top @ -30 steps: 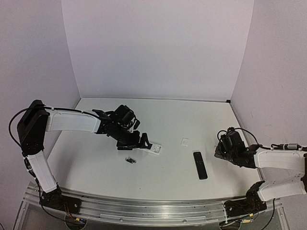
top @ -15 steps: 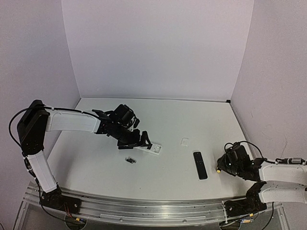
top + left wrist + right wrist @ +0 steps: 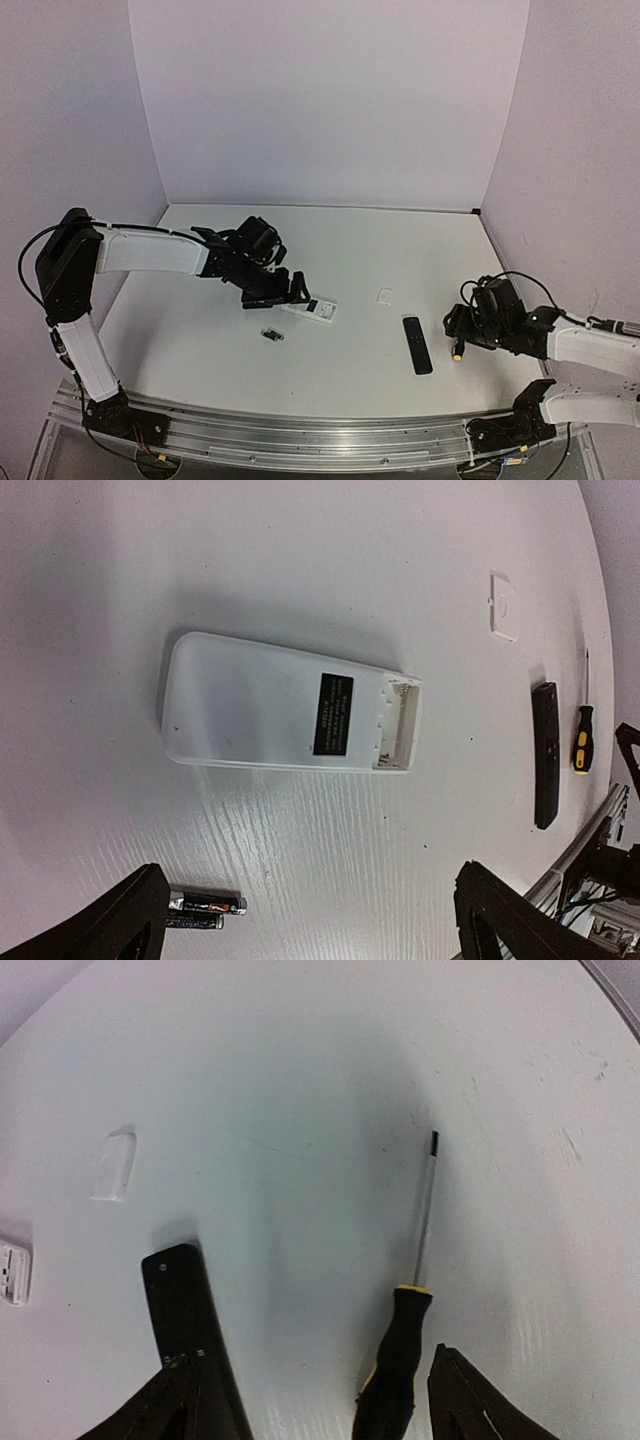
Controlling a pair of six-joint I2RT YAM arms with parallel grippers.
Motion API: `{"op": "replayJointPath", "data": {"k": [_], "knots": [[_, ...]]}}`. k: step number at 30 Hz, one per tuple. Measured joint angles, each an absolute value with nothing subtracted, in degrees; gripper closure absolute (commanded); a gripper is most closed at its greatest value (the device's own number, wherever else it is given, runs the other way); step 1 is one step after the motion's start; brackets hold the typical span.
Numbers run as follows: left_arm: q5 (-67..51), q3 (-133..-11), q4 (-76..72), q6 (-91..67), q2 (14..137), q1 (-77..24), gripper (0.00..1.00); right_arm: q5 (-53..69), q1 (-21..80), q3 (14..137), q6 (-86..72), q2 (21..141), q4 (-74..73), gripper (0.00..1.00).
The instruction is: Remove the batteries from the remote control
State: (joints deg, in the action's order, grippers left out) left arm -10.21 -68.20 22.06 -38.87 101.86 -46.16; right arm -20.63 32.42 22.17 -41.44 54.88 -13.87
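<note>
The remote control [image 3: 270, 715] lies back-up just ahead of the left pincer [image 3: 312, 900], its battery compartment [image 3: 402, 725] uncovered and empty. That pincer gapes wide, holding nothing, and the batteries [image 3: 205, 908] lie just beside one finger. The right pincer [image 3: 312, 1370] is spread and empty. The screwdriver [image 3: 410, 1310] lies between its fingers, with a black remote [image 3: 185, 1310] alongside.

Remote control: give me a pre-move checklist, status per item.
1. Remote control lying back-up, bay open and empty: ok.
2. Batteries both out, lying on the table: ok.
3. Left gripper open, holding nothing: ok.
4. Right gripper open, screwdriver flat on the table, ungripped: ok.
5. Bay cover lying apart from both arms: ok.
6. Cells undamaged: cannot tell.
</note>
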Motion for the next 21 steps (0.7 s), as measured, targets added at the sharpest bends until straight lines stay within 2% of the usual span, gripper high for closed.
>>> {"op": "replayJointPath", "data": {"k": [6, 15, 21], "knots": [[-10.29, -68.10, 22.02, -38.38, 101.86, -45.53, 0.00, -9.87, 32.27, 34.49, -21.55, 62.58, -18.84, 0.22], [-11.96, -68.00, 22.05, -36.16, 101.38, -41.86, 0.00, 6.69, 29.86, 60.15, 20.27, 88.46, -29.66, 0.16], [-11.84, -67.99, 22.08, -34.80, 100.44, -39.27, 0.00, 10.35, 26.38, 73.02, 34.22, 102.92, -35.24, 0.15]]}}
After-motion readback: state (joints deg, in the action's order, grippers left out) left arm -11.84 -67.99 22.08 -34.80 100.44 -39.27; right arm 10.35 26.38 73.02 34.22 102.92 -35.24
